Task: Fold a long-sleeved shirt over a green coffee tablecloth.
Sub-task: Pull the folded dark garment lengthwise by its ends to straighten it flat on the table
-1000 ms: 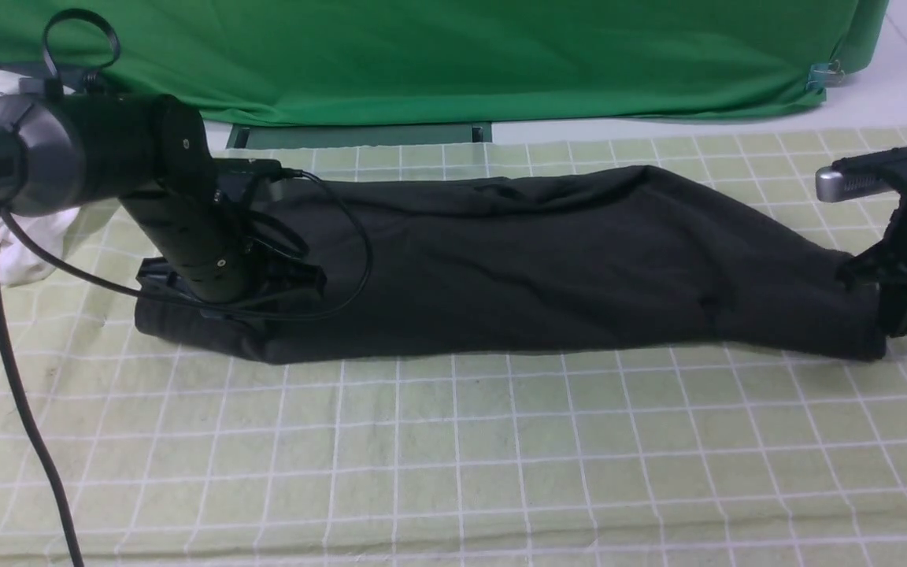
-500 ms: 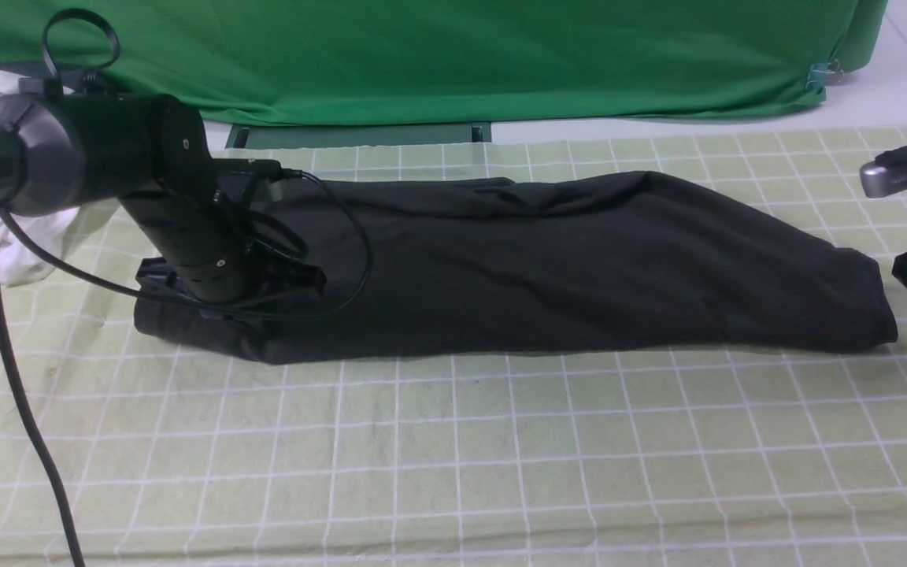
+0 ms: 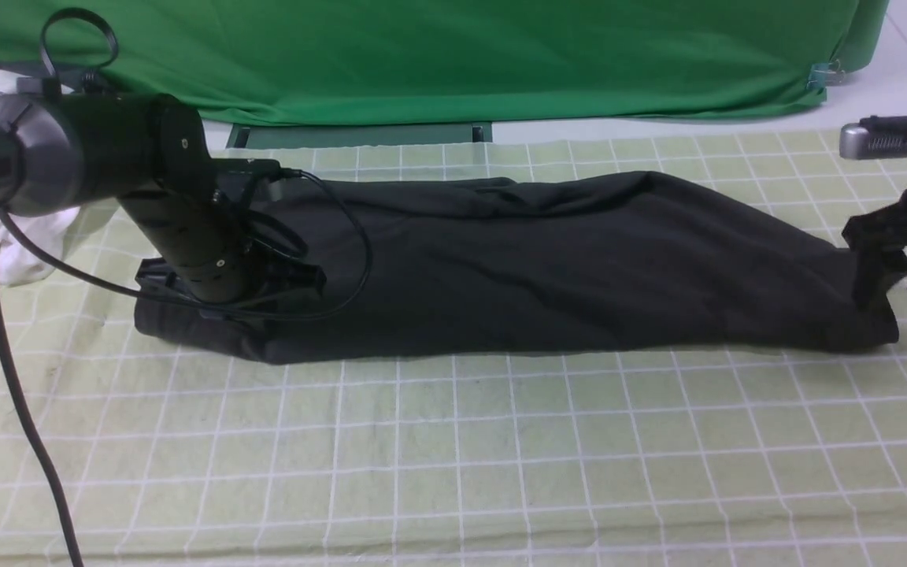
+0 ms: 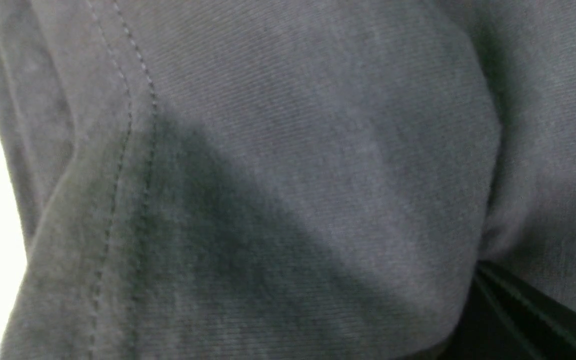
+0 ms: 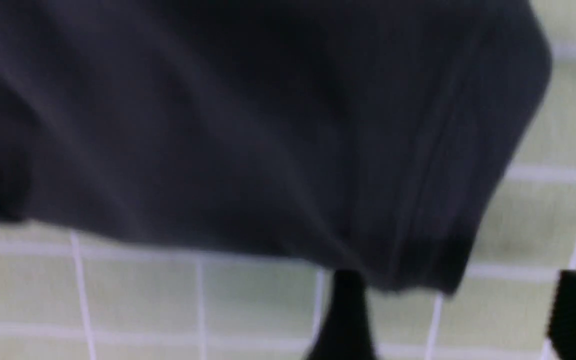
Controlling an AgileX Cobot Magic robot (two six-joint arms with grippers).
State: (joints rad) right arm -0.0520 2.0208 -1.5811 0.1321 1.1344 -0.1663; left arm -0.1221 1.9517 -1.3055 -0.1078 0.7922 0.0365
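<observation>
- Front view: left gripper [image 3: 280, 279] was mostly hidden behind the left arm [image 3: 91, 157], black on black against the shirt [image 3: 548, 268]; its fingers could not be made out here.
- Right gripper [image 3: 902, 283] was cut off by the frame edge. Its two fingers stood spread apart, holding nothing, one just beside the shirt's right end.
- Shirt: matte black, soft creases, folded into one long band lying left to right across the far half of the tablecloth [image 3: 453, 457]. No print or label was visible.
- Tablecloth: pale yellow-green, thin white grid, slightly rumpled.
- A black cable [image 3: 5, 354] hung from the left arm and looped over the shirt's left end. A green backdrop [image 3: 453, 55] ran along the far side; a white cloth [image 3: 20, 244] lay at far left, partly behind the arm.
- Left wrist view: shirt fabric [image 4: 288, 150] filled nearly the whole frame, fine ribbed weave, double row of stitching along one seam. Only a dark sliver of one finger [image 4: 528, 315] showed; a fold of fabric ran into it, so the fingers were closed on the shirt.
- Right wrist view: blurred. The shirt's end [image 5: 248, 125] lay flat on the tablecloth [image 5: 143, 290]. The right gripper [image 5: 460, 320] showed two dark fingertips [image 5: 345, 315], wide apart, grid cloth and a corner of the shirt's end between them; one tip was at the shirt's edge.
</observation>
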